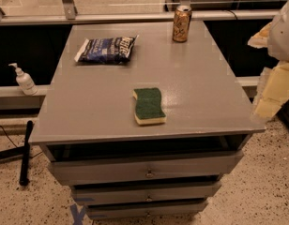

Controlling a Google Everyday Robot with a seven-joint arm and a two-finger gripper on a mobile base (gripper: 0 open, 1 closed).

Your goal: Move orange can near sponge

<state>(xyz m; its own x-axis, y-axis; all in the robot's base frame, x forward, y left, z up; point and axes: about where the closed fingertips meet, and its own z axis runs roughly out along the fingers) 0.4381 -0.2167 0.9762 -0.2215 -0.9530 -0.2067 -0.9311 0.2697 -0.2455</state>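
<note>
Camera view: grey cabinet [196, 78] is seen from above. Gripper [272, 93] is seen at right edge, beside the top; its state cannot be told. Bag [106, 49] is laid rear left, sponge [149, 106] front centre. Can [181, 24] is stood upright rear right, well apart from sponge.

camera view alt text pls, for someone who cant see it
An orange can stands upright at the far right of a grey cabinet top, apart from the green-topped sponge lying near the front middle. A dark blue snack bag lies flat at far left; the gripper is beside the cabinet's right edge, away from the can.
</note>
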